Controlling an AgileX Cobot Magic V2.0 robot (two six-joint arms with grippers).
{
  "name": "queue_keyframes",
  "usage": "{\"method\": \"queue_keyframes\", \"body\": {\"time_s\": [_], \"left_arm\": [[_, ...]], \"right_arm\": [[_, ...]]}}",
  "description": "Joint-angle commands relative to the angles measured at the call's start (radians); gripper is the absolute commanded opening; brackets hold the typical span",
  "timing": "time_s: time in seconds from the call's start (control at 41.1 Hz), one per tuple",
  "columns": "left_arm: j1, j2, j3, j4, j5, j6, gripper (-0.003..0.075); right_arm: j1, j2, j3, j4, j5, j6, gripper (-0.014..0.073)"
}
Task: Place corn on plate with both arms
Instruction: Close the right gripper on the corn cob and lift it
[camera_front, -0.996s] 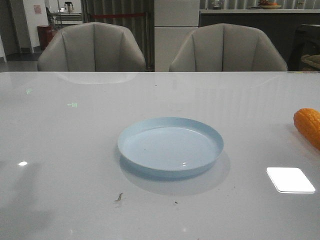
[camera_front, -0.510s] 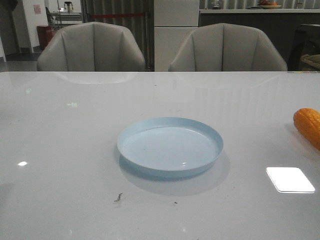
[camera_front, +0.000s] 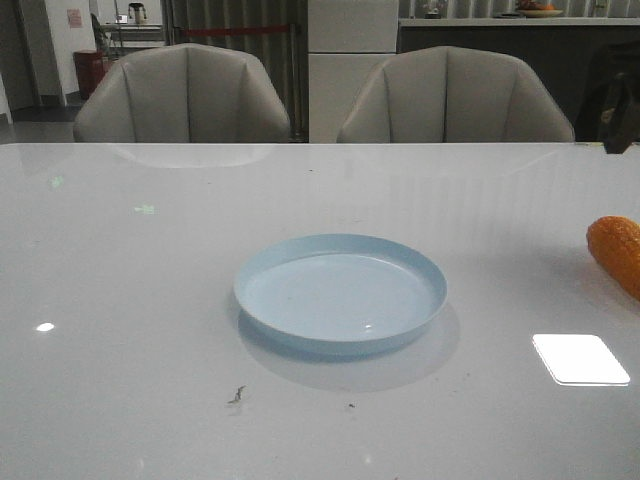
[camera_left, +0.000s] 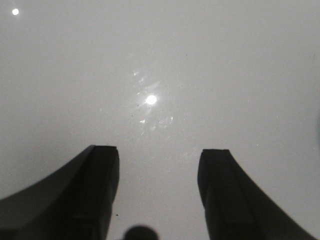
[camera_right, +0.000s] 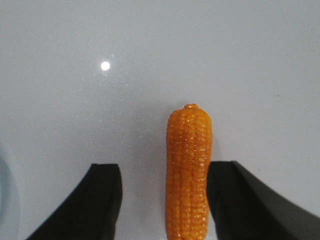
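A pale blue plate (camera_front: 341, 292) sits empty near the middle of the white table (camera_front: 140, 260), while the orange corn (camera_front: 617, 251) lies well apart from it at the table's right edge, partly cut off in the front view. The right gripper (camera_right: 164, 200) hangs above the cob with its jaws spread apart; the corn (camera_right: 189, 170) lies lengthwise between the two dark fingers (camera_right: 102, 200), close against one finger and with a clear gap to the other. The fingers are not low enough to touch the table. The left gripper (camera_left: 158, 195) also stands with its jaws apart, holding nothing — only bare, glossy table (camera_left: 160, 60) shows beyond its fingertips.

The task looks barely begun, with the grasp not yet made. The main risk lies in that off-centre alignment: closing in this alignment once lowered, the nearer finger would likely meet the cob first and shove or roll it sideways — a rounded, glossy, tapered body may squirt out of the pinch. A grip taken near one end could also let the cob tilt during the carry toward the plate.
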Motion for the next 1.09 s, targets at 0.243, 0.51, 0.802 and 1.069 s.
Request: {"method": "queue_keyframes", "body": {"time_s": [0.243, 0.51, 0.802, 1.069], "left_arm": [[0.001, -0.268, 0.119, -0.009, -0.157, -0.011, 0.0421], [0.001, -0.353, 0.178, -0.009, -0.145, -0.011, 0.0421], [0.001, -0.356, 0.178, -0.009, -0.094, -0.011, 0.0421], [0.001, -0.356, 0.178, -0.009, -0.088, -0.011, 0.0421]], "right_arm": [[-0.005, 0.192, -0.208, -0.163, 0.045, 0.144, 0.0489], [-0.005, 0.272, -0.208, -0.198, 0.051, 0.167, 0.0489], [-0.005, 0.332, -0.208, -0.163, -0.001, 0.167, 0.0464], [0.001, 0.336, -0.231, -0.164, -0.021, 0.162, 0.023]]}}
